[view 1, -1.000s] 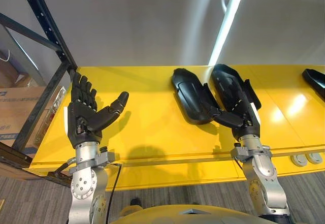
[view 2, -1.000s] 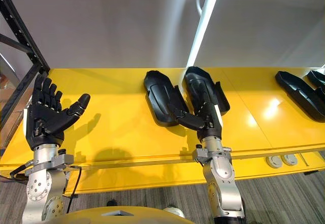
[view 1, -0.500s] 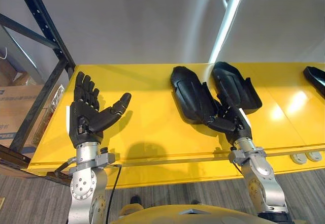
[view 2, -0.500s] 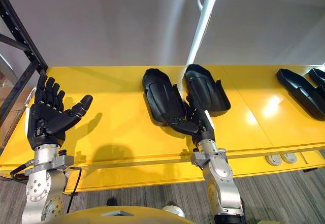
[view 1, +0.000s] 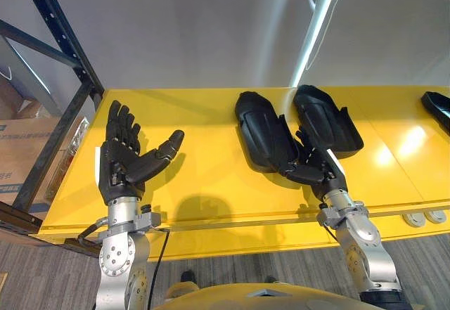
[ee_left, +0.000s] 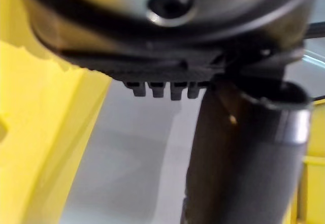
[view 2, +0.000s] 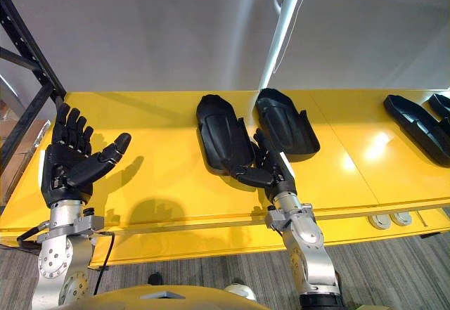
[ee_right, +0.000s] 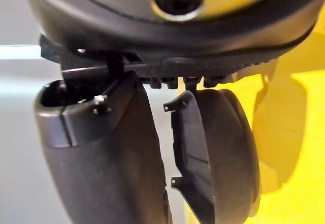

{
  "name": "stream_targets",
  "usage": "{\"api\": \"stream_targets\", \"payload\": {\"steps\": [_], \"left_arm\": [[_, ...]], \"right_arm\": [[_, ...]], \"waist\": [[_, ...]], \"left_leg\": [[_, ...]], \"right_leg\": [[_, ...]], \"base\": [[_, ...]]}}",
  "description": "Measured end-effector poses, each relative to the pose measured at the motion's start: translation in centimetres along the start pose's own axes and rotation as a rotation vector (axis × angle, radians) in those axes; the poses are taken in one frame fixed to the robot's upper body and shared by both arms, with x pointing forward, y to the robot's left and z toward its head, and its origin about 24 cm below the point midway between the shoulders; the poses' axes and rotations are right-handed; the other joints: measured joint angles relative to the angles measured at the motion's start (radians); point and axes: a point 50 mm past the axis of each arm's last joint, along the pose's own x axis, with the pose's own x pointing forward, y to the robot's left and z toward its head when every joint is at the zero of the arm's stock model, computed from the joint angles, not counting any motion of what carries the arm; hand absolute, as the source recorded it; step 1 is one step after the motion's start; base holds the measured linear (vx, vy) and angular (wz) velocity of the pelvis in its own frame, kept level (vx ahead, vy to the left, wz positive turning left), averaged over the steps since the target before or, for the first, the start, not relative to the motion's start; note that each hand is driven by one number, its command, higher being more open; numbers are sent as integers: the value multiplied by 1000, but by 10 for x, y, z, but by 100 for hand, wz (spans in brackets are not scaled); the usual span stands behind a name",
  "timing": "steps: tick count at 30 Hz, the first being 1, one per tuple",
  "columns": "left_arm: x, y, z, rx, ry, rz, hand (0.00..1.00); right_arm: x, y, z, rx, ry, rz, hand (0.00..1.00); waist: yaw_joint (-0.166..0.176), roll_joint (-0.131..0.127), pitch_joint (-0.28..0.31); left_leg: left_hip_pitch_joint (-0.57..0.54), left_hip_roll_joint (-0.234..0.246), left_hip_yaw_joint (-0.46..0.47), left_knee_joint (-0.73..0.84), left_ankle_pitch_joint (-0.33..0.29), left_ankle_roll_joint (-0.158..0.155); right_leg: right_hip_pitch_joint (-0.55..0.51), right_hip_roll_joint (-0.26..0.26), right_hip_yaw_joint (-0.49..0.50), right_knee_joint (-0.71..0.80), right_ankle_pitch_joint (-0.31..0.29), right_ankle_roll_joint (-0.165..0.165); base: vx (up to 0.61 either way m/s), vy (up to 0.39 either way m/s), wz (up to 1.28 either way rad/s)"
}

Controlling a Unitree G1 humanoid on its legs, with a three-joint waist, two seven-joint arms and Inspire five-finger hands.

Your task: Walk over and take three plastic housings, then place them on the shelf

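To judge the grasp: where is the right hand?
Right of centre in the left eye view, the right hand is over the yellow surface, at the near ends of two side-by-side black housings.

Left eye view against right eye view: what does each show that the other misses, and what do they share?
Left eye view: a cardboard box past the rack. Right eye view: a fourth housing at the far right edge. Both: the yellow shelf, the left housing and right housing side by side, a third housing further right, the left hand raised open, and the right hand with straight fingers at the gap between the first two.
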Motion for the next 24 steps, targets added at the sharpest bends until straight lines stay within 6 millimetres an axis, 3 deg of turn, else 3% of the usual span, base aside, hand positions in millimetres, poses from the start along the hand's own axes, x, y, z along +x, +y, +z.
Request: {"api": "stream_targets", "payload": {"steps": [24], "left_arm": [[-5,-8,-19,-11,99,-39,100]], "right_arm": [[7,7,-3,2,4,47,100]], "waist": [[0,15,-3]], "left_leg": [[0,0,-7,0,6,-1]], "right_leg": [[2,0,-4,3,-4,-6]], "base": [[0,0,0]]}}
